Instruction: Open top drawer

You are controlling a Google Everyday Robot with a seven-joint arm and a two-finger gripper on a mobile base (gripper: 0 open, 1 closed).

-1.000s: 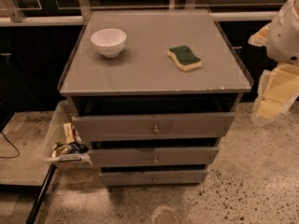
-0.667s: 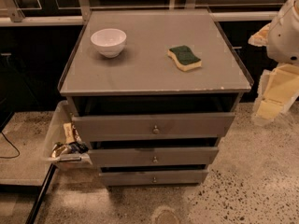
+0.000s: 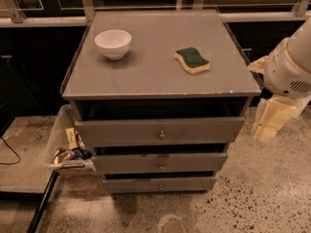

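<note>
The top drawer (image 3: 146, 130) is the widest of three grey drawer fronts on the cabinet, with a small round metal knob (image 3: 162, 135) at its middle. It stands out further than the two narrower fronts below, with a dark gap between it and the cabinet top (image 3: 155, 76). My white arm (image 3: 291, 67) comes in at the right edge. The cream-coloured gripper (image 3: 270, 123) hangs below it, to the right of the cabinet and higher than its top. It is apart from the drawer and its knob.
A white bowl (image 3: 112, 43) and a green and yellow sponge (image 3: 192, 60) lie on the cabinet top. A clear bin (image 3: 60, 140) with snack packets stands at the cabinet's left. A cable (image 3: 7, 154) lies on the floor at left. Dark counters run behind.
</note>
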